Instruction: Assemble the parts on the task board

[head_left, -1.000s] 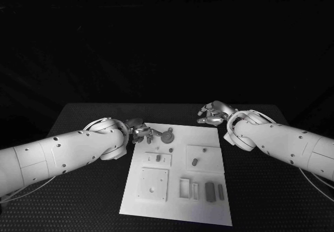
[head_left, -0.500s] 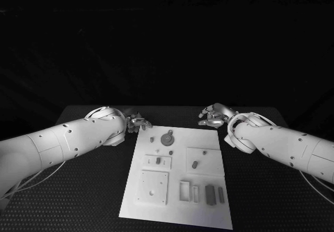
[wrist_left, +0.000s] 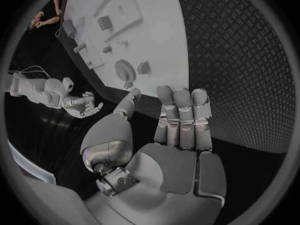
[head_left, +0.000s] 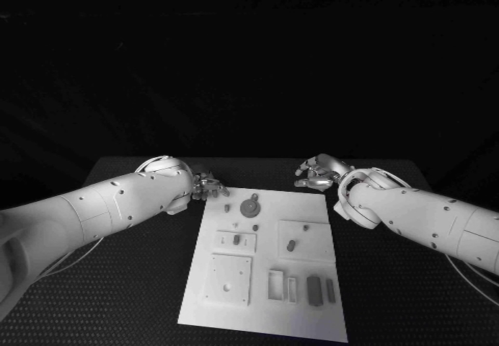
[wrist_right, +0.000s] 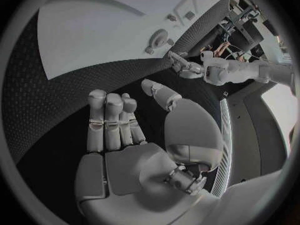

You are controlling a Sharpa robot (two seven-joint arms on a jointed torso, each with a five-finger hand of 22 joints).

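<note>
Two white robot arms reach over a black textured table (head_left: 125,288), flanking the long white rectangular task board (head_left: 312,324) that lies between them. The silver left hand (head_left: 206,185) hovers just off the board's far left corner, empty, its fingers extended side by side with the thumb held apart, as the left wrist view shows. The silver right hand (head_left: 317,174) hangs beyond the far right corner, also empty, fingers bent and close together, thumb out.

The likely trouble: the small grey parts sit close together, so a broad hand coming down for one could nudge its neighbour or shift the unclamped board.

By count: one board, two hands, one round grey gear-like disc (head_left: 249,207) near the far end, and three raised square plates (head_left: 228,277) on the board. Beside the disc stands one small grey peg (head_left: 228,207). The head view shows roughly seven further small grey pieces; the exact number cannot be told.
</note>
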